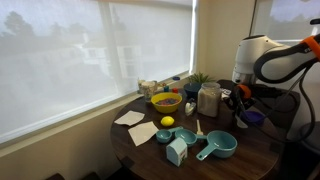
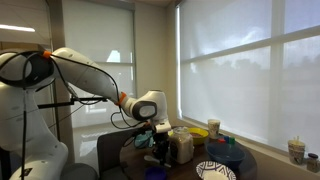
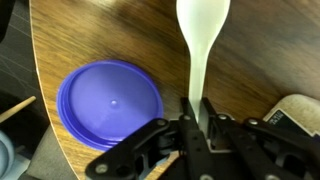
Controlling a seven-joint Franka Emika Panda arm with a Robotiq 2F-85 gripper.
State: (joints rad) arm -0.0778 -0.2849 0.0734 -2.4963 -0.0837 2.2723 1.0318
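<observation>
The round wooden table (image 1: 250,150) stands by the window with kitchenware on it, and the Panda arm (image 1: 262,58) reaches down over its right part in an exterior view. In the wrist view a round purple lid (image 3: 110,105) lies flat on the wood near the table's edge, just left of the gripper (image 3: 196,108) and apart from it. The jaws are pinched on the handle of a white plastic spoon (image 3: 203,25), whose bowl points away from the gripper above the bare wood.
</observation>
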